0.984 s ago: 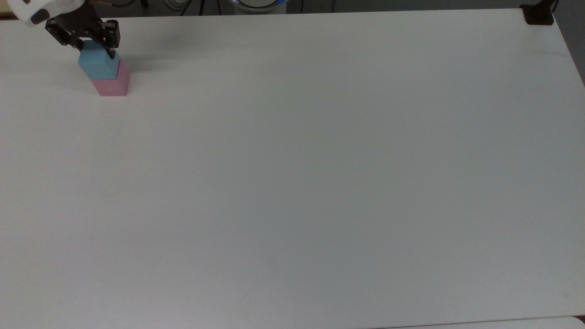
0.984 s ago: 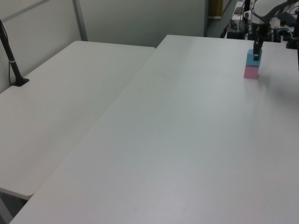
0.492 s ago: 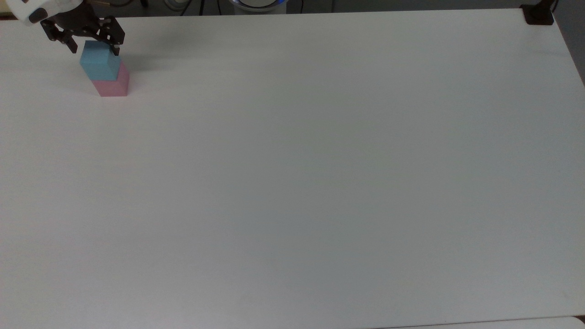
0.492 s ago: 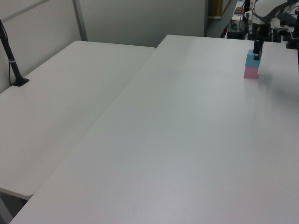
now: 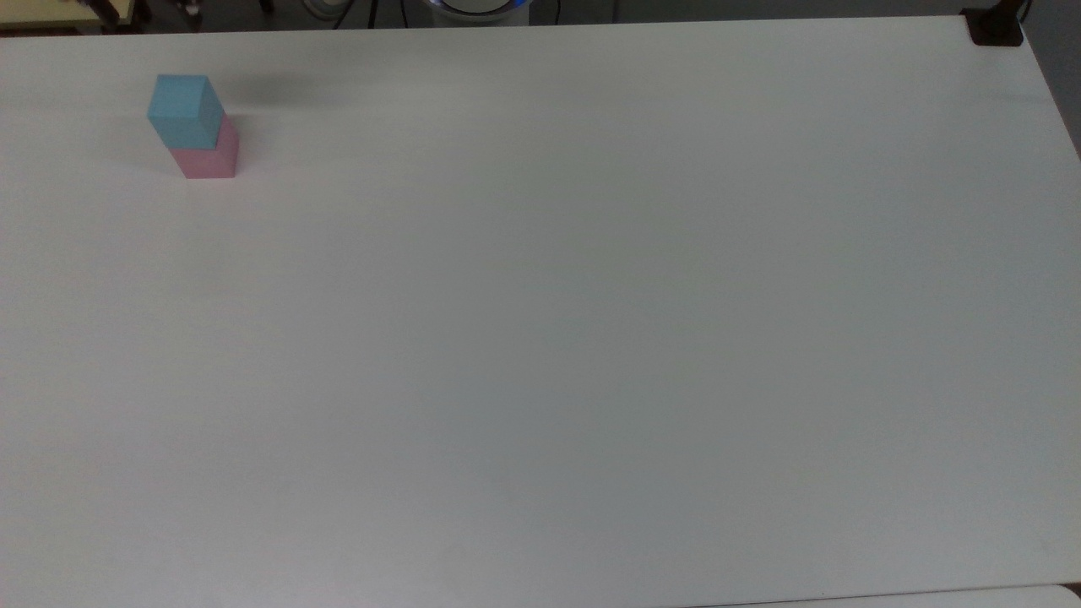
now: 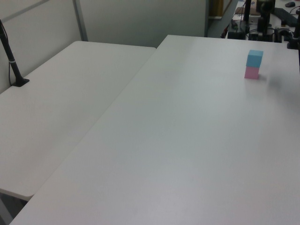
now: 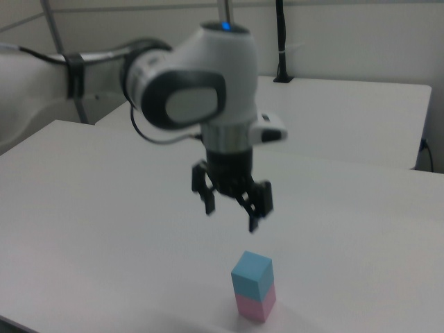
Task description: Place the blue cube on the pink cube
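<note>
The blue cube (image 5: 184, 110) is a small, plain, matte light-blue block with sharp edges, and it sits squarely on top of the pink cube (image 5: 211, 157), a pale-pink block of much the same size, the two touching and forming an upright two-block stack. The stack stands on the white bench (image 5: 591, 321), near the far corner at the top view's left, and toward the far end at the left view's right, where the blue cube (image 6: 255, 58) again rests on the pink cube (image 6: 251, 72). In the right view the blue cube (image 7: 251, 276) tops the pink cube (image 7: 255, 304) near the bench's near edge. The claw (image 7: 232, 209) hangs in the air above the stack, a little toward the right view's left, well apart from the blue cube and touching nothing. Its two dark fingers (image 7: 208, 198) are spread wide and point down, with nothing between them.
</note>
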### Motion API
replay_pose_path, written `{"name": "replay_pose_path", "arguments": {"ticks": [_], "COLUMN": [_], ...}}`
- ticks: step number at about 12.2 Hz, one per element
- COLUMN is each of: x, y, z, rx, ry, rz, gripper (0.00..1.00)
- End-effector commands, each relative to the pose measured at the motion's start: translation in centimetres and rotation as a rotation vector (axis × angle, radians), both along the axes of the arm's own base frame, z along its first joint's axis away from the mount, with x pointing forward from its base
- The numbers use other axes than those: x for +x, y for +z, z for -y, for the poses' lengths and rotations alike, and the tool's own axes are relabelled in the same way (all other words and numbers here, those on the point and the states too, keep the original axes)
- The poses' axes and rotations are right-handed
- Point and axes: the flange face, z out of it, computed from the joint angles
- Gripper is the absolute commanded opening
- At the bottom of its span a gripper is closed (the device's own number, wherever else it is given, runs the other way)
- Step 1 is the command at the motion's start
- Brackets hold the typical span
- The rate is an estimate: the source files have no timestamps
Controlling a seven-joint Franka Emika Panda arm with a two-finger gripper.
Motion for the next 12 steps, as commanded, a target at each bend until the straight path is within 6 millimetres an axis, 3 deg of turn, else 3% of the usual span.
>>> {"name": "replay_pose_path", "arguments": {"ticks": [1, 4, 6, 10, 12], "x": [2.7, 4.1, 5.2, 7.0, 8.0], "y": [7.7, 11.0, 11.4, 11.4, 10.6], "z": [-6.4, -14.0, -17.9, -19.1, -21.4], "rx": [0.006, -0.01, -0.015, -0.038, -0.083], "ry": [-0.159, -0.226, -0.166, -0.135, -0.078], "rz": [-0.002, 0.032, 0.046, 0.104, 0.086], "gripper": [1.0, 1.0, 1.0, 1.0, 1.0]}}
